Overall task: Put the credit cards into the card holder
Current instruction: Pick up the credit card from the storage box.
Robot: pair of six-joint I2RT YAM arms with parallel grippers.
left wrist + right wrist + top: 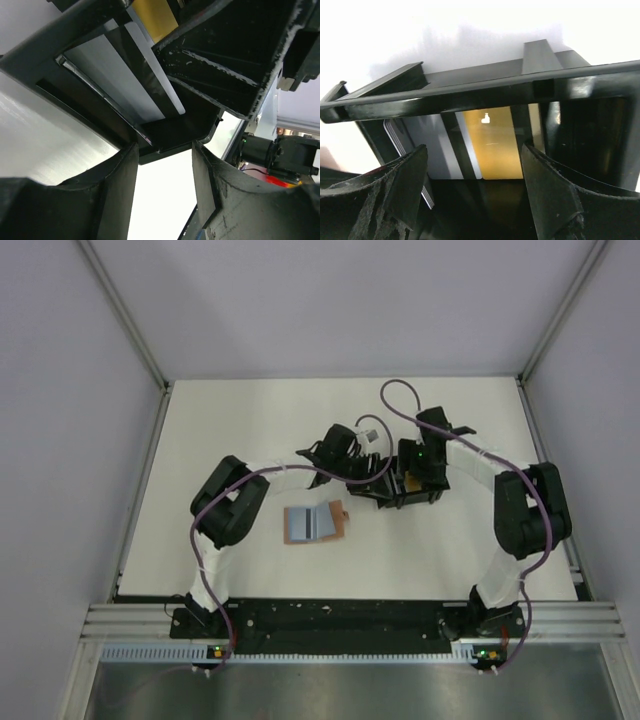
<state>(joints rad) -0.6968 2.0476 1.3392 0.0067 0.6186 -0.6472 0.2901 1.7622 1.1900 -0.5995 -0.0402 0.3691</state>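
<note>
the light blue card [120, 75] and the yellow card [495, 145] lie side by side inside the black tray [470, 90], flat against its floor. the light blue one has a dark stripe along the side that is next to the yellow one, and i cannot tell if one card overlaps the other. the card holder [315, 523] is apart from them, lying open on the white table [230, 430] to the left of the tray, with its pale blue-grey inner face up and the tan-brown part on the right side; no card is in it. the tray is in the middle of the table, between the two arms. the left gripper [165, 155] is at a corner of the tray, its fingers partly apart with the tray wall just at the tips; whether they really pinch the wall i cannot tell. the right gripper [475, 155] is at the open side of the tray and points toward the cards, its fingers spread wide and holding nothing.
</note>
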